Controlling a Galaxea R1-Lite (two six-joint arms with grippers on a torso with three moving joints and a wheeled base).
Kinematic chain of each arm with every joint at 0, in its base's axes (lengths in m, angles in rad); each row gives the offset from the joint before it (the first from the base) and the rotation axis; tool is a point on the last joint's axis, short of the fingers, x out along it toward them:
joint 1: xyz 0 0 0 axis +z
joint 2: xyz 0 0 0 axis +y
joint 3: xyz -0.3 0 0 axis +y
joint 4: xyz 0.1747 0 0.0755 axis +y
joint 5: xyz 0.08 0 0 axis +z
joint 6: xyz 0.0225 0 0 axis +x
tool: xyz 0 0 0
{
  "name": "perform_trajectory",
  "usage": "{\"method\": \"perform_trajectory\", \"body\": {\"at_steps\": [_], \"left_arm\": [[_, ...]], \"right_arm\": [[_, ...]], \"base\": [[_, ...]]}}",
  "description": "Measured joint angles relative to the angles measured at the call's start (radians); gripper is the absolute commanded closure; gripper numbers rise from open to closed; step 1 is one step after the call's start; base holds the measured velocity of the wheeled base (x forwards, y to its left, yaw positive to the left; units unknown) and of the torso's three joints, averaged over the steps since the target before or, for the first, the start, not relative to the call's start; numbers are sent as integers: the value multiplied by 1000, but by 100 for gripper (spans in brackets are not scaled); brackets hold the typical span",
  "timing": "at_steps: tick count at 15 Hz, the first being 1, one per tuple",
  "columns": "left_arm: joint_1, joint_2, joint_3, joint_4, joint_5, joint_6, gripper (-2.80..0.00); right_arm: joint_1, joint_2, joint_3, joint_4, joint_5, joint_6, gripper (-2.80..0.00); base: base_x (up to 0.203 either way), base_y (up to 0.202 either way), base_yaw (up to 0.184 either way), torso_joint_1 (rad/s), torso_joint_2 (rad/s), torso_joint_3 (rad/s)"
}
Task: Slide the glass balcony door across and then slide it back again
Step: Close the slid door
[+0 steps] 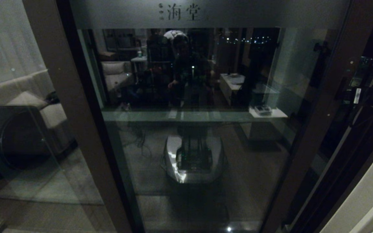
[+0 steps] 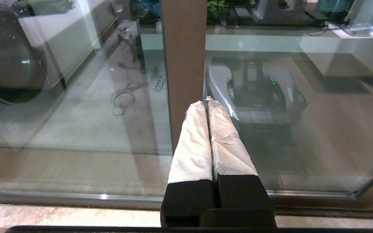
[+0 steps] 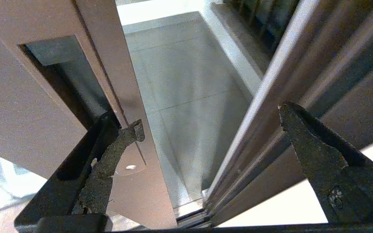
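Door [image 1: 186,129]: glass mirrors lit room | left gripper [image 2: 207,103] pressed together | right gripper [image 3: 209,119] spread

Door [image 1: 186,129]: dk brown frame, clear glass; frosted grey band at top w/ dark Chinese characters. Pull slot [image 3: 60,77] in stile: dark recess, grey inside. Stile [image 2: 184,64] reads mid-brown in left wrist view.

Left gripper [image 2: 208,103]: fingers [image 2: 193,142] wrapped in off-white crinkled cloth, black blocks behind.

Right gripper [image 3: 210,116]: fingers [image 3: 306,145] dark grey, rough speckled surface.

Balcony floor [image 3: 186,90]: pale grey tiles, thin dark joints. Door jamb [image 3: 270,106]: brown w/ a pale strip along it.

Wall [image 1: 361,197] at right: off-white.

Robot base [image 1: 193,155] reflected in glass: silver-grey shell, black centre, small green light.
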Motion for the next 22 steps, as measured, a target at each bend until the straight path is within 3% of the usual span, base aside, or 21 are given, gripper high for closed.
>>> {"method": "perform_trajectory", "body": {"at_steps": [20, 21, 22], "left_arm": [[0, 0, 0, 0, 0, 0, 0], [0, 0, 0, 0, 0, 0, 0], [0, 0, 0, 0, 0, 0, 0]], "right_arm": [[-51, 25, -22, -38, 21, -37, -280], [-51, 30, -24, -45, 20, -38, 0], [-51, 34, -25, -49, 20, -37, 0]], "base": [[0, 0, 0, 0, 0, 0], [0, 0, 0, 0, 0, 0], [0, 0, 0, 0, 0, 0]]}}
